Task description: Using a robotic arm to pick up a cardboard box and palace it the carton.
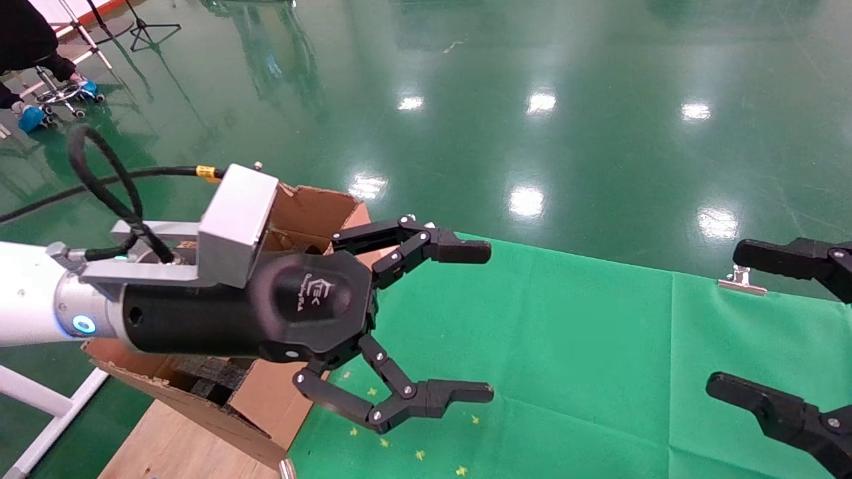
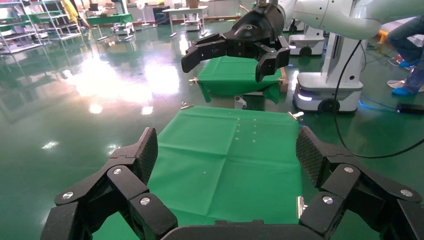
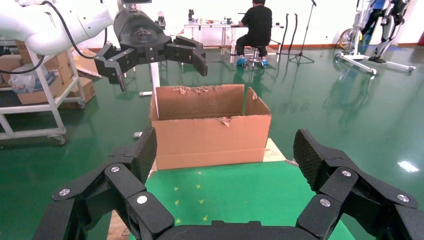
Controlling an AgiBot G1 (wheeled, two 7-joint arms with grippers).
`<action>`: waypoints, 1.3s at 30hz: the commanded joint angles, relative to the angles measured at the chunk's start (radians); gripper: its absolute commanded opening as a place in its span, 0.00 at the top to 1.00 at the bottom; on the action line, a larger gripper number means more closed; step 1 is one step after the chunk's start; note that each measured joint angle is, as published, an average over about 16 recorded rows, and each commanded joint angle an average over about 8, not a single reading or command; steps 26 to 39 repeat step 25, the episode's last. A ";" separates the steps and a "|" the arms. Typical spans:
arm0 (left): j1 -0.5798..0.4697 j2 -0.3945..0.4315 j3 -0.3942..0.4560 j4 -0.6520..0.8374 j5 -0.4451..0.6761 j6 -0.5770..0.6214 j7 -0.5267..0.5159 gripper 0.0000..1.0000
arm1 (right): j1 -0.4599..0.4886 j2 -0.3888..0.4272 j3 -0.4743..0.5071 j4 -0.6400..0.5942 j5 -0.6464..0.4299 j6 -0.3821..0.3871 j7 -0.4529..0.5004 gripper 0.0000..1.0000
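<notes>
The small cardboard box shows in no view. The carton (image 1: 313, 207) stands open at the left end of the green table, torn flaps up, with black foam (image 1: 213, 376) inside; it also shows in the right wrist view (image 3: 210, 135). My left gripper (image 1: 490, 322) on the white robotic arm (image 1: 26, 299) is open and empty, held in the air just right of the carton and above the green cloth. Its fingers (image 2: 147, 152) frame bare cloth. My right gripper (image 1: 725, 319) is open and empty at the table's right side, facing the carton, its fingers (image 3: 310, 155) wide apart.
A green cloth (image 1: 566, 332) covers the table, held by metal clips (image 1: 742, 283). A wooden board (image 1: 166, 439) lies under the carton. A seated person (image 3: 257, 30), a shelf cart (image 3: 30, 100) and another robot's base (image 2: 325, 90) stand on the green floor around.
</notes>
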 commanded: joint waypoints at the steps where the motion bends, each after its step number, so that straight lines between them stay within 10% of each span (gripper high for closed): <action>1: 0.000 0.000 0.000 0.000 0.001 0.000 0.000 0.00 | 0.000 0.000 0.000 0.000 0.000 0.000 0.000 0.00; 39: -0.002 0.001 0.002 0.002 0.003 0.001 -0.001 0.00 | 0.000 0.000 0.000 0.000 0.000 0.000 0.000 0.00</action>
